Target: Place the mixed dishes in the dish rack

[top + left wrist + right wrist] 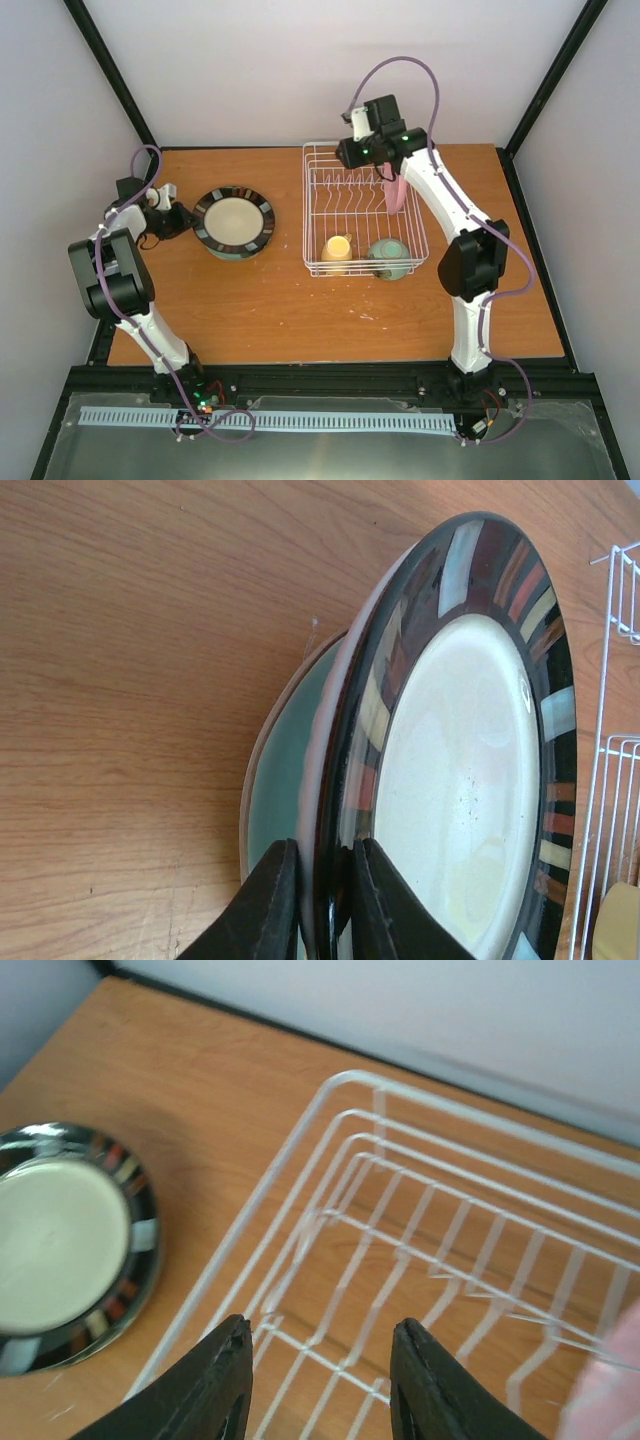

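On my wooden worktop (280,310) I see the white wire dish rack (320,200) at one o'clock and the light teal plate (280,770), lowest of a stack, at ten o'clock.

- Orange-brown wooden table top (150,680) under the rack: smooth, fine visible grain, low satin sheen
- White rectangular wire dish rack (420,1210): thin coated metal wire, smooth, slightly shiny
- Round dark-rimmed plate with cream centre (460,780), left of the rack: glazed ceramic, very glossy
- Light teal round plate (275,780), also left of the rack: glazed, softer sheen
- Pale yellow mug (337,247) and mint green bowl (390,256), inside the rack: smooth, glazed look
- Left gripper (327,852): black fingers, matt plastic
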`<state>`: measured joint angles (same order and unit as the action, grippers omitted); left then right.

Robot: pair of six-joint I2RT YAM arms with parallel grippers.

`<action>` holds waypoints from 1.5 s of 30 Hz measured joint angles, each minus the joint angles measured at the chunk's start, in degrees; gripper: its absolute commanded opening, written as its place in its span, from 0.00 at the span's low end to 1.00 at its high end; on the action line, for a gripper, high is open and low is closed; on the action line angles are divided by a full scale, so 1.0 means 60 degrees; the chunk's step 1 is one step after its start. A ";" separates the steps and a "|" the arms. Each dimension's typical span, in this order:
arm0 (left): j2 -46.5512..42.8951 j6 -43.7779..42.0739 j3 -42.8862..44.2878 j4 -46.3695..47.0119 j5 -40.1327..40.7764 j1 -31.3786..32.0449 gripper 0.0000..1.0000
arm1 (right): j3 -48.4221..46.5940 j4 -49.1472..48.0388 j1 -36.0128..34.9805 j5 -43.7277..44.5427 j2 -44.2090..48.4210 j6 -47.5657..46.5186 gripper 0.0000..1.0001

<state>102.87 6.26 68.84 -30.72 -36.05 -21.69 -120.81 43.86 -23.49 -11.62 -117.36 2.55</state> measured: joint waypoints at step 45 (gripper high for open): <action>-0.0353 -0.0178 -0.0820 0.0637 0.0619 -0.0044 0.01 | -0.0051 0.0612 -0.1942 -0.2248 -0.1264 -0.0535 0.36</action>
<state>100.75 5.19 63.92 -26.89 -32.34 -21.96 -121.12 47.53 -35.14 -25.10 -124.95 -0.67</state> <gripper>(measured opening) 0.026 0.362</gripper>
